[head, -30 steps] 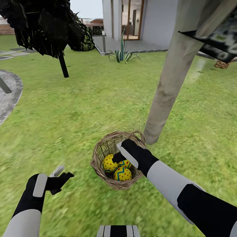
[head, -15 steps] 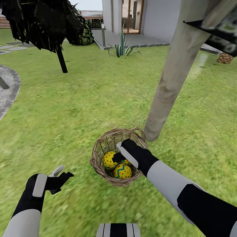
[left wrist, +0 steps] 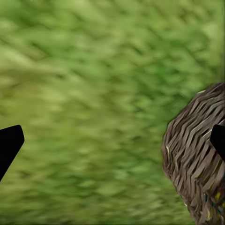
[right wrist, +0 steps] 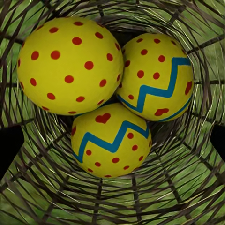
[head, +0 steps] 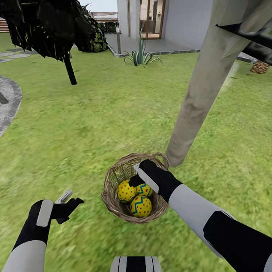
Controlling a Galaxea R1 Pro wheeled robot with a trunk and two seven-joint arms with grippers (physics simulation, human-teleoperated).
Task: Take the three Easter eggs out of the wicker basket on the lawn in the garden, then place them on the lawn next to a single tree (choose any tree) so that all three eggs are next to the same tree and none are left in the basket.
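Three Easter eggs [right wrist: 112, 93] lie together in one wicker basket [head: 113, 206], touching one another. Each egg is a smooth, glossy yellow oval with red dots; two show a blue zigzag band, and the third, in the right wrist view, shows dots alone on the side in sight. The basket is round, woven of thin brown canes with open gaps that let the green show through, and it has a small loop handle at its far rim. It sits on the lawn [head: 94, 124], a broad spread of short, bright, blurry grass, just beside the foot of one tree [head: 196, 102] whose trunk is straight, smooth and pale grey-beige.

The right gripper [head: 133, 180] reaches into the basket's mouth above the eggs; its two dark fingertips stand wide apart at the edges of the right wrist view and clasp nothing. The left gripper [head: 70, 200] hovers over bare grass, well to the left of the basket, its two fingers spread apart and empty.

One black-trunked dark tree [head: 70, 70] stands further off, with a spiky green plant [head: 140, 56] before a white house [head: 181, 22].
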